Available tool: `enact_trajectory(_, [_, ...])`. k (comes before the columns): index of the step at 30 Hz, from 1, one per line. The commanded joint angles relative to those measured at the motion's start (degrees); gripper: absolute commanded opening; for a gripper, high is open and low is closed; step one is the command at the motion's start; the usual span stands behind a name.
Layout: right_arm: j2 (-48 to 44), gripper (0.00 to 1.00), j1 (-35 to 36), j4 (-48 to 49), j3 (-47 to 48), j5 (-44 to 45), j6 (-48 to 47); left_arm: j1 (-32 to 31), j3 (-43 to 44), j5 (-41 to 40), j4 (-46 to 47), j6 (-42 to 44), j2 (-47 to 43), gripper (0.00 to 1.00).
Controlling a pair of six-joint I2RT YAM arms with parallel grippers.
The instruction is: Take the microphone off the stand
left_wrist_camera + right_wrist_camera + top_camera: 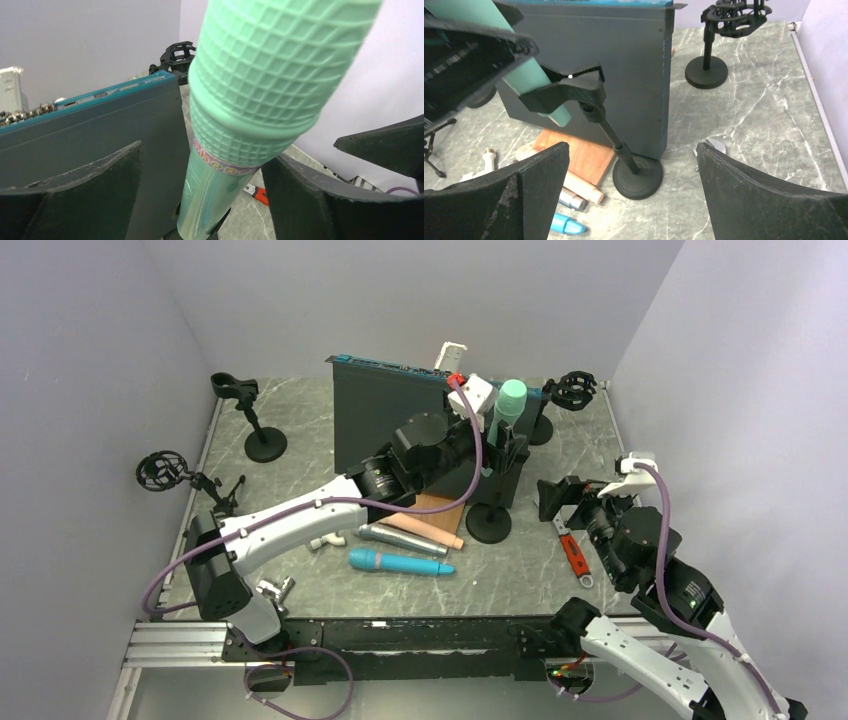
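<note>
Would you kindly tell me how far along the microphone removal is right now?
Done: the left gripper straddles the green microphone just below its head, jaws open. In hand: the grasp itself; no firm pinch shows yet. Left: the microphone sits in the clip of the stand, so closing and lifting it free remain. The right gripper hangs open, away from it.

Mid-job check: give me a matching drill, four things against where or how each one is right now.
Things:
1. green microphone
2. blue microphone
3. red-handled wrench
4. right gripper

Places or states:
A. lying beside the silver microphone
B. open, holding nothing
C. clipped in the stand, with the left gripper open around it
D. on the table, right of the stand's base

Pairs: 1-C, 2-A, 3-D, 4-B
</note>
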Motion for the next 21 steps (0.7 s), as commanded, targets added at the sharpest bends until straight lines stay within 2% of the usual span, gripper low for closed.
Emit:
enact_trajectory(1, [-0.7, 1.0, 0.2, 1.3, -2.1, -2.5, 0.5, 1.8, 1.3, 6.3, 5.0, 1.6, -1.2, 0.82])
enact_trajectory(5, [0.6, 1.0, 0.2, 1.5, -2.9, -4.7, -1.4, 6.3, 0.4, 17.2, 4.9, -1.6, -1.7, 0.55])
enact_trajectory(8, [1.4, 1.0, 0.2, 2.8, -3.4, -8.4, -4.0, 9.5, 0.8, 28.8, 5.4, -2.9, -1.0, 0.4])
enact_trajectory(11, [2.0, 1.0, 0.2, 3.8, -3.6, -12.3, -6.2, 12.1, 3.5, 38.0, 2.8, -3.0, 0.4, 0.08])
enact_trajectory(12, [2.1, 1.0, 0.2, 4.2, -3.7, -13.5, -6.7, 12.9, 3.8, 41.0, 2.8, -2.8, 0.6, 0.04])
enact_trajectory(17, [1.6, 1.0, 0.2, 5.9, -4.4, -21.7, -10.8, 15.5, 5.9, 60.4, 3.3, -0.4, 2.2, 0.02])
enact_trajectory(21, [0.0, 1.0, 0.2, 6.9, -5.9, -28.1, -14.0, 16.3, 7.0, 68.7, 1.9, 2.5, 3.5, 0.01])
